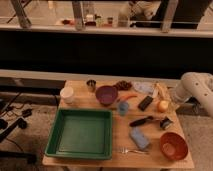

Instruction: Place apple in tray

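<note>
Apple [163, 106] rests near the right edge of the table [119, 131], right of frame centre, with the gripper [171, 99] just above and right of it at the end of the white arm; whether the gripper is released or clenched cannot be told. Tray [80, 135] lies well apart at lower left, so the carry would run leftward and down the frame past a blue cup [123, 107] and a dark flat block [145, 103]. Its floor shows bare, and the raised rim is judged the only edge to clear.
</note>
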Motion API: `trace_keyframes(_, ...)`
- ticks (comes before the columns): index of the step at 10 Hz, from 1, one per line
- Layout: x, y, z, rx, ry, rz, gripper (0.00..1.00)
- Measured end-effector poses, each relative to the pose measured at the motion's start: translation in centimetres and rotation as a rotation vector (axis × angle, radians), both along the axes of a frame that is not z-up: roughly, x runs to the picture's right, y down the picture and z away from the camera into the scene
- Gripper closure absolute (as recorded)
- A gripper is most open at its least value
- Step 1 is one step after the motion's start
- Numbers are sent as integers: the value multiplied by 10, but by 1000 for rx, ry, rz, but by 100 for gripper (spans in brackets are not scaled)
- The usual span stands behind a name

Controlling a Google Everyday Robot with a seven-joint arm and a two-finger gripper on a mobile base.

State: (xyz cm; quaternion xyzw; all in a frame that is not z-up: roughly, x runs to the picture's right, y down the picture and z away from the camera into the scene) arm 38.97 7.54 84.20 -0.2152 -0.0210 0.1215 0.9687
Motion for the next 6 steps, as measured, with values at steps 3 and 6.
trace_keyframes(3,0,0,1,-2,-1,3,20)
trace_keyframes(6,2,3,20,-12,9,22,20)
